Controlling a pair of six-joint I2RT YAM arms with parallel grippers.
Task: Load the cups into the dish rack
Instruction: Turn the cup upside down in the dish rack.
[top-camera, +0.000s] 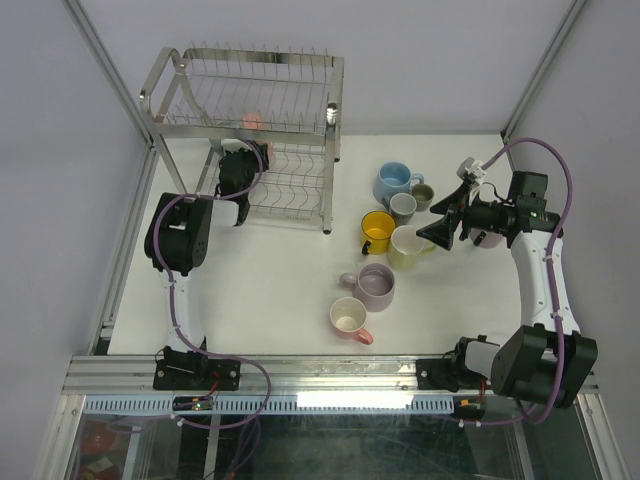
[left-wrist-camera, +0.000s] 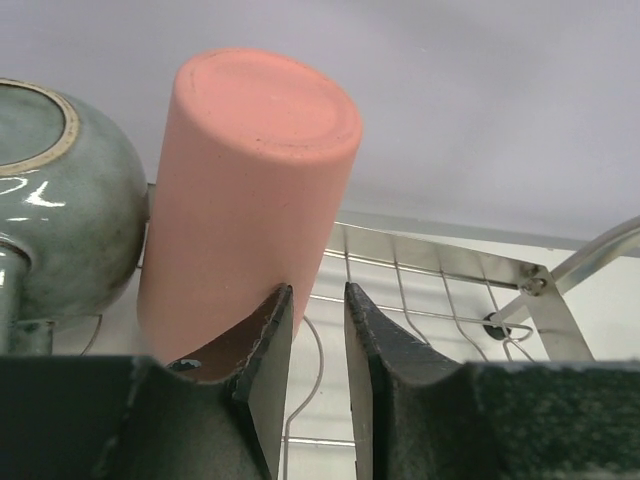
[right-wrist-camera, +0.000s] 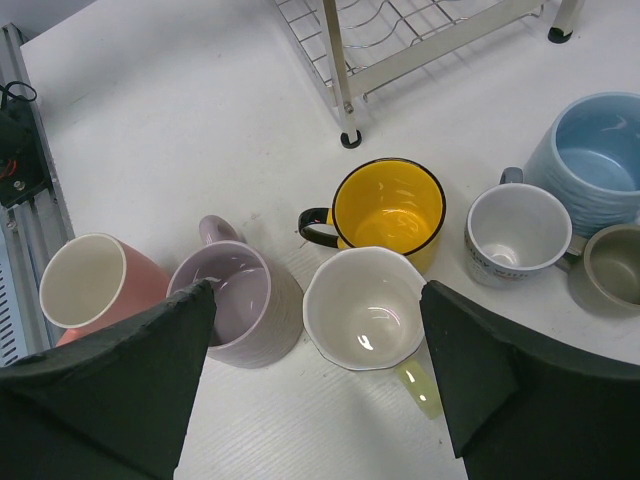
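The chrome dish rack (top-camera: 300, 70) stands at the back left. A salmon pink cup (left-wrist-camera: 250, 190) rests upside down on its lower shelf (left-wrist-camera: 440, 265), beside a grey-green cup (left-wrist-camera: 60, 210). My left gripper (left-wrist-camera: 318, 300) reaches into that shelf with its jaws a narrow gap apart. Only wire shows between them, and the left finger lies against the pink cup's rim. Loose cups stand on the table: pale green (right-wrist-camera: 365, 305), yellow (right-wrist-camera: 390, 205), lilac (right-wrist-camera: 235, 300), pink (right-wrist-camera: 85, 280), grey-white (right-wrist-camera: 518, 230), light blue (right-wrist-camera: 595, 155) and olive (right-wrist-camera: 610, 265). My right gripper (right-wrist-camera: 318, 290) hangs wide open above the pale green cup.
The rack's front right leg (right-wrist-camera: 345, 70) stands just to the left of the yellow cup. The cups crowd together right of the table's centre (top-camera: 385, 245). Bare white tabletop (top-camera: 270, 290) lies between the rack and the near edge. A metal rail (right-wrist-camera: 20, 150) runs along that edge.
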